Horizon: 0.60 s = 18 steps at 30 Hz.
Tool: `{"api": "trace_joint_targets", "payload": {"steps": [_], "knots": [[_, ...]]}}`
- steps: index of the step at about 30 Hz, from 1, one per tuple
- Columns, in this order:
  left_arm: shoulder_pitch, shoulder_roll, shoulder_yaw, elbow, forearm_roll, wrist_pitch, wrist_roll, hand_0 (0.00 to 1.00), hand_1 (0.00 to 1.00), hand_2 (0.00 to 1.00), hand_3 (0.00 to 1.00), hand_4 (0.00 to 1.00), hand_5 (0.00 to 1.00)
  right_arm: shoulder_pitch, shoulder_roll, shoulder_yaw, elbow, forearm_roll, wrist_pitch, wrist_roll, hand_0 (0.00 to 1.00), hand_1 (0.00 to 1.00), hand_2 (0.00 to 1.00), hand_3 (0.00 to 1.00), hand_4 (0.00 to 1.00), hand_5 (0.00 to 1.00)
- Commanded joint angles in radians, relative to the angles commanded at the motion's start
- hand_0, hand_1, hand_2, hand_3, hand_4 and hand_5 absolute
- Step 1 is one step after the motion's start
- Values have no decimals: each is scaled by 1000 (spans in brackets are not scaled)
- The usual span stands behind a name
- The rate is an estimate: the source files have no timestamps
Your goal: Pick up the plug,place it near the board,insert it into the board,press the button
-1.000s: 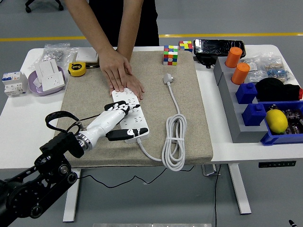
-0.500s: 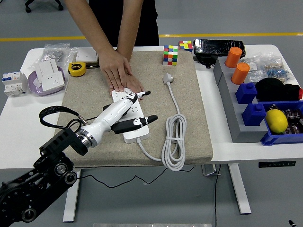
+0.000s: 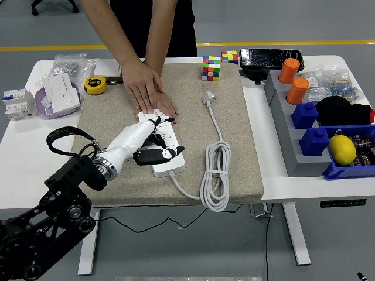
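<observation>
Clearly, your biggest risk sits on the counter (image 3: pixel 23 152): the left robot hand (image 3: pixel 153 140) hovers over the power strip (image 3: pixel 162 143), well apart from the white plug (image 3: pixel 207 97), which lies untouched on the beige mat (image 3: pixel 105 146) further right and toward the far side. If you carry on where the robot hand is, you press a switch on a board with a black-corded plug already inserted, so I judge the button press is next. Watch the person's hands (image 3: pixel 149 91) too; they press flat on the far end of the strip, just beside your fingers (image 3: pixel 167 122), and a forward reach could strike them. The fingers look mostly curled and grasp nothing, with the thumb low over the strip's near half; whether any fingertip touches it I cannot tell. Next, mind the cable (image 3: pixel 217 175): it runs from the plug down into a coiled bundle near the mat's front edge, then back to the strip, so lifting the plug may drag the coil or tug the strip. The plug itself is small, white, lying on its side; its prongs are too small to make out.
</observation>
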Motion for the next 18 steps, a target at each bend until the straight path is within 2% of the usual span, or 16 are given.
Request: {"api": "trace_joint_targets", "payload": {"steps": [3,4,9,14,18], "knots": [[-3,0,-3,-18,4,-21,18,170,72,149,902,475,92,1,0,-1,0,2,0,1,851,785,767,809,998,998],[-3,0,-5,-22,4,-30,23,156,67,148,894,463,44,1,0,-1,0,2,0,1,850,785,767,809,998,998],[-7,2,-24,-43,-17,-159,90,156,67,148,894,463,44,0,0,1,0,2,-1,-1,850,785,767,809,998,998],[-18,7,-20,-29,-26,-257,110,153,65,148,882,453,31,2,1,0,0,3,0,0,849,785,767,809,998,998],[-30,14,0,1,-24,-359,113,153,66,149,905,434,50,6,1,-1,0,6,-1,1,850,785,767,808,998,998]]}}
